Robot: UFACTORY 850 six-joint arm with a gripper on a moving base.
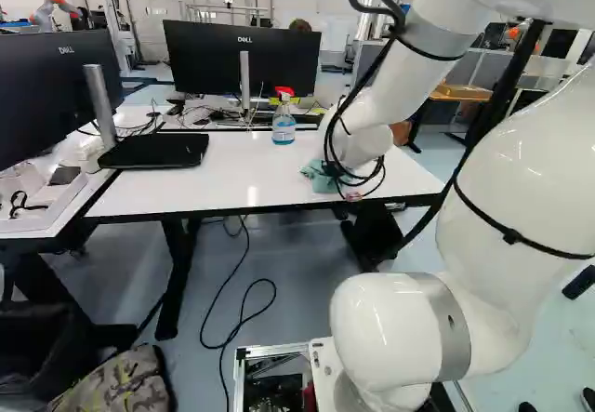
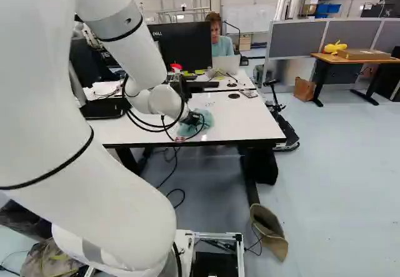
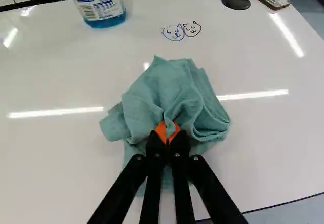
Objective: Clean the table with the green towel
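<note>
Black gripper has its orange pads nearly together, pinching the crumpled, soft-folded green towel on the glossy white table. From the towel, gripper pointing to twelve: clear plastic bottle at eleven, inked cat faces at twelve, flat black disc toward one.

A black monitor stands at the left, with a second monitor farther off. Nearer than that one is a spray bottle of blue liquid with a red top. A camouflage-patterned bag lies on the floor, near left. To the right are a scooter and, farther, a brown paper bag beside a wood-topped desk bearing a yellow object and a flat box. Grey partitions stand behind.
</note>
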